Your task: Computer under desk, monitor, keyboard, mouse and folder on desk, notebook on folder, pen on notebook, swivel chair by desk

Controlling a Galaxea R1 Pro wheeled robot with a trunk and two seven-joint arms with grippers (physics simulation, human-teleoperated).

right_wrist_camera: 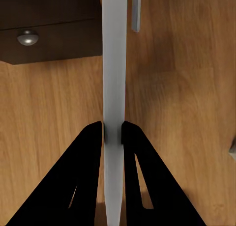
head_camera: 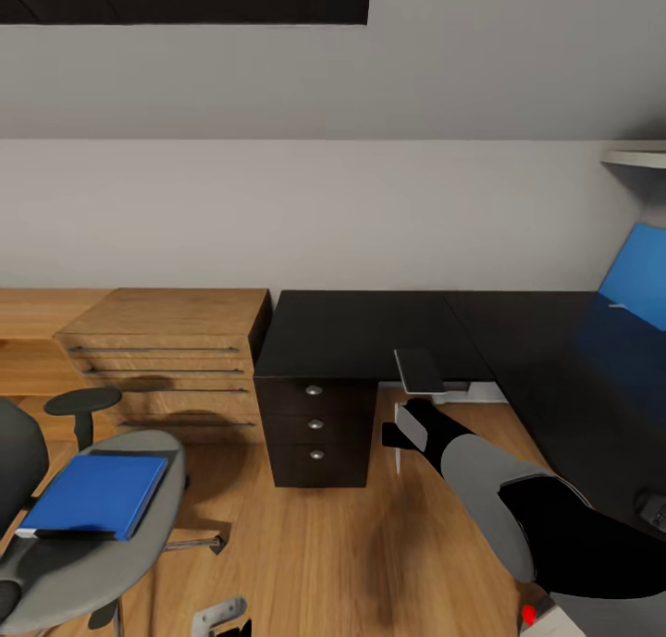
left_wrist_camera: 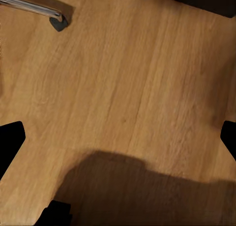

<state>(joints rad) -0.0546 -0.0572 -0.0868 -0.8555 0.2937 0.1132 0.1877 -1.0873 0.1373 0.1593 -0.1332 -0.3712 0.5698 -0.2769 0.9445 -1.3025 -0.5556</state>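
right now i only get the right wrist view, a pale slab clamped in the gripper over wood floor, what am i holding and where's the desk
observer: In the head view the right gripper holds the keyboard by one end, near the front edge of the desk.
operator: is the folder on the desk
observer: No, the folder lies flat on the seat of the swivel chair, off to the robot's left.

The right arm reaches forward, its hand (right_wrist_camera: 112,130) clamped on the thin edge of the keyboard (right_wrist_camera: 114,64). The left hand's (left_wrist_camera: 118,137) fingertips (left_wrist_camera: 10,137) are spread wide.
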